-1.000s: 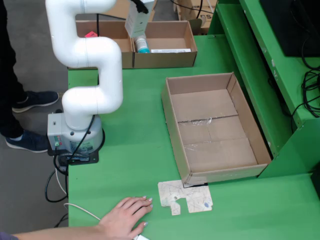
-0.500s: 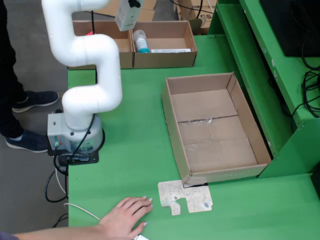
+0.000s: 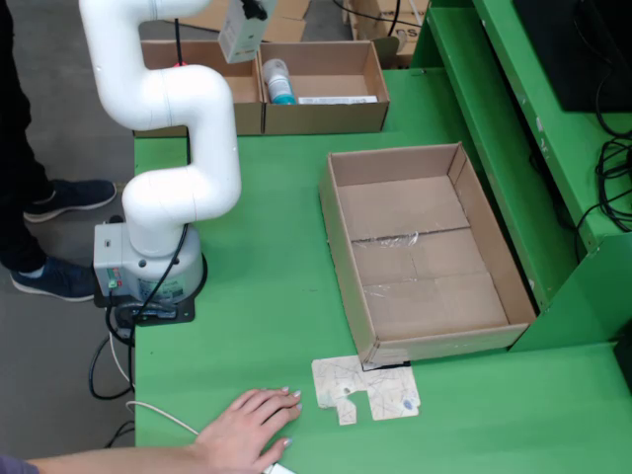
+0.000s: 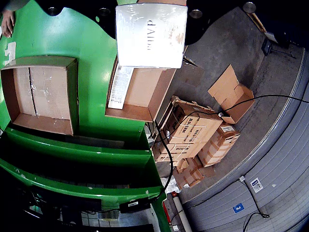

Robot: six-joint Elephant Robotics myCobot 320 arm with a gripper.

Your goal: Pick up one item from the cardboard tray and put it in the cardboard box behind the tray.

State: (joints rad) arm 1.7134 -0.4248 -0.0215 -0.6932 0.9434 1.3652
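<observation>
One white wrapped packet (image 4: 151, 35) hangs under the gripper (image 3: 244, 28) above the far cardboard box (image 3: 323, 91), likely poised for release there. How the jaws grip it stays hidden, so I cannot tell their opening. The cardboard tray (image 3: 425, 247) on the table (image 3: 257, 296) lies empty.

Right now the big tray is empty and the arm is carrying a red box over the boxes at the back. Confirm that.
Not quite. The big tray is empty, but the box the arm carries over the back boxes is white, wrapped in clear film, as the gripper-mounted view shows. The fingers themselves are hidden behind it.
</observation>
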